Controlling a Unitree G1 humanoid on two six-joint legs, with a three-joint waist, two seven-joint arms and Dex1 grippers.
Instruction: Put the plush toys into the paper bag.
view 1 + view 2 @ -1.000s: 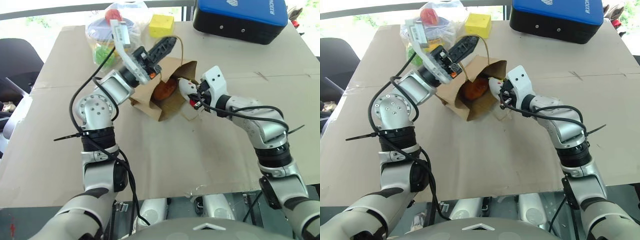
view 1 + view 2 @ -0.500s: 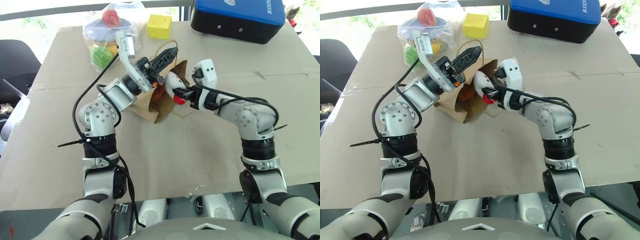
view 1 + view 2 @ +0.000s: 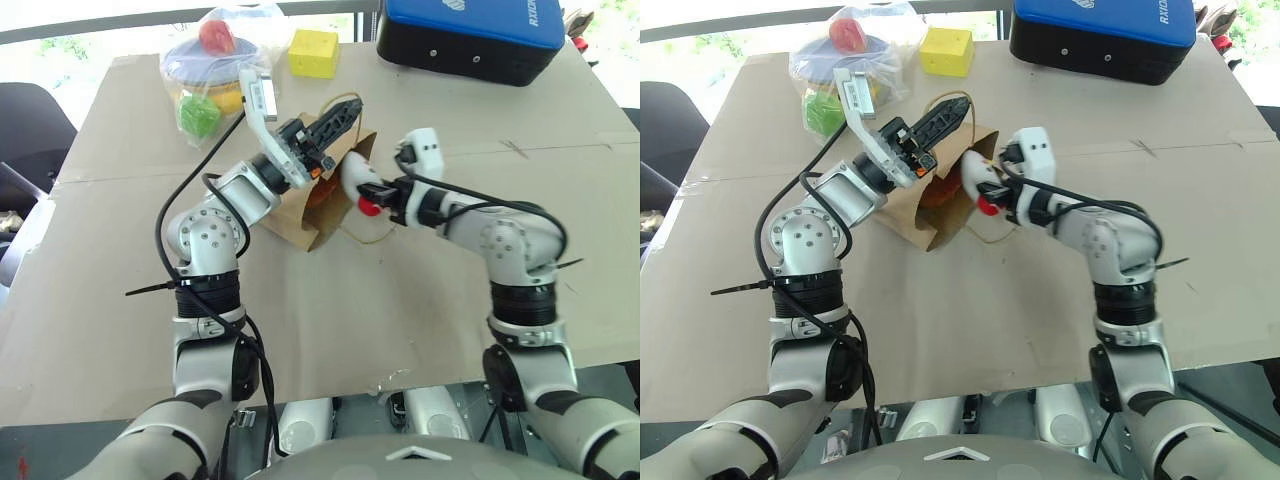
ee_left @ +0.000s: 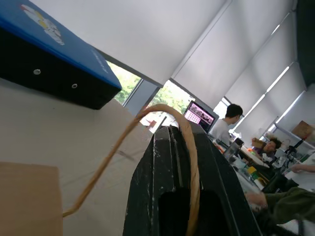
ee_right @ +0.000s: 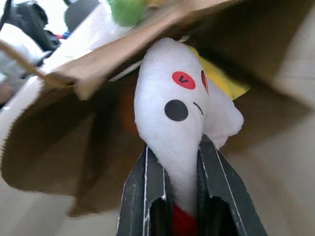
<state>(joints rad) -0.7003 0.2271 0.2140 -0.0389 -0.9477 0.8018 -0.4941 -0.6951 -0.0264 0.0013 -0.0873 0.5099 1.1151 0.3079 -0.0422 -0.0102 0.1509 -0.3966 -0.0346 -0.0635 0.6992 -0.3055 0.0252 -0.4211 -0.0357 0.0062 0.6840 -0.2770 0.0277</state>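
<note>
Two arms meet mid-frame: left hand (image 3: 343, 113) pinches the paper bag's (image 3: 300, 205) string handle (image 4: 147, 128) upward; right hand (image 5: 183, 194), angled in, grips the white plush toy (image 5: 172, 118) at its mouth.

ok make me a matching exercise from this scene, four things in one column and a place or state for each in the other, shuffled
Things:
1. white chicken plush
2. paper bag's string handle
3. yellow cube
4. blue-and-black case

Places or states:
A. on the table's far edge, to the right of the yellow block
B. pinched in the right claw, head at the mouth of the paper bag
C. on the table beside the clear plastic bag of toys
D. looped over the shut left claw, holding the bag up

Pairs: 1-B, 2-D, 3-C, 4-A
</note>
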